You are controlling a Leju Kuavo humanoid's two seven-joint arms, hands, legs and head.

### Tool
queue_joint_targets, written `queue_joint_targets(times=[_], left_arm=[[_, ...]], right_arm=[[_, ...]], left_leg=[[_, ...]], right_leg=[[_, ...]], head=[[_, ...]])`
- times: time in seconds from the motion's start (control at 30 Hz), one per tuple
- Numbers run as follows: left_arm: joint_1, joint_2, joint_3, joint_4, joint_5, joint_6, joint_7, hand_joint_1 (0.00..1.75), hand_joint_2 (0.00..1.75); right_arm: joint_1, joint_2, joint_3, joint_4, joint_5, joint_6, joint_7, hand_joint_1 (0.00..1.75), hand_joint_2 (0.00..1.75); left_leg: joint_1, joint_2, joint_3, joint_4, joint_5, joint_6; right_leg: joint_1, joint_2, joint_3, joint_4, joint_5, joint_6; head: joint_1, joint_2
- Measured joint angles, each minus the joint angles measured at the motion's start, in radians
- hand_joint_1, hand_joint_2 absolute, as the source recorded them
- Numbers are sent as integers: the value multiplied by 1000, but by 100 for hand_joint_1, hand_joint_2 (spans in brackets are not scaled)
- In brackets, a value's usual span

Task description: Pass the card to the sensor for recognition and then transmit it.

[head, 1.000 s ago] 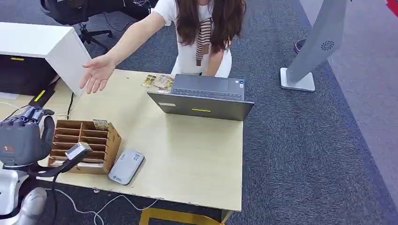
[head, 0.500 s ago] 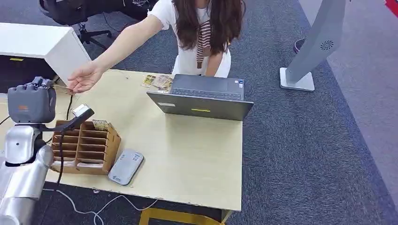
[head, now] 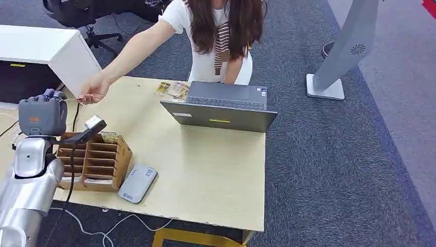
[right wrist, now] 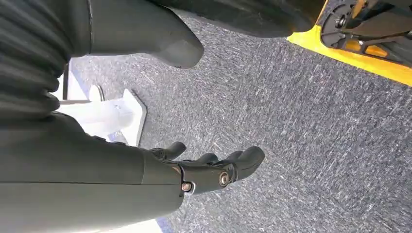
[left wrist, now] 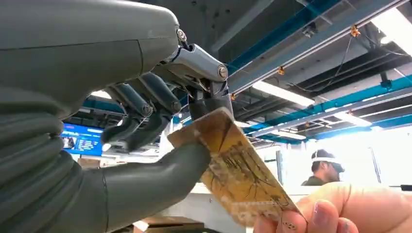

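The left hand [left wrist: 160,126] pinches the card [left wrist: 235,170] at the table's ten o'clock corner, the person's hand [head: 94,90] already gripping its far end; loosen only once they pull (right hand [right wrist: 214,170] hangs loosely curled, holding nothing)

Left hand [left wrist: 160,126] pinches the card [left wrist: 238,179] while a person's fingers [left wrist: 320,218] grip its far end

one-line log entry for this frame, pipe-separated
phase: handover | left hand: pinches card | person's hand: grips card's far end | right hand: hangs over carpet, holds nothing | sensor: on table
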Motion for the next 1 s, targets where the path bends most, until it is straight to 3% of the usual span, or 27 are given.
queue_joint_targets(times=[0.33,0.53,0.83,0.9,1.0], left_arm=[[28,-16,-1,13,73,32,-14,0,175],[154,-41,0,-160,200,50,-74,0,175],[214,-52,0,-275,216,49,-80,0,175],[227,-55,2,-292,290,47,-117,0,175],[304,-72,21,-402,604,-17,-265,0,175]], right_arm=[[0,0,1,0,2,-9,6,0,175],[1,1,0,0,0,-18,12,0,175],[2,1,0,0,0,-20,12,0,175],[2,1,0,0,-2,-22,12,0,175],[3,1,-3,0,-6,-31,11,0,175]], left_leg=[[0,0,0,0,0,0],[0,0,-1,0,0,0],[0,-1,-1,0,0,0],[0,-1,-1,0,0,0],[0,2,-1,0,-1,0]], right_leg=[[0,0,0,0,0,0],[0,0,0,0,0,0],[0,-1,0,0,0,0],[0,-1,0,0,0,0],[0,2,0,0,0,0]], head=[[0,0],[0,0],[0,0],[0,0],[0,0]])
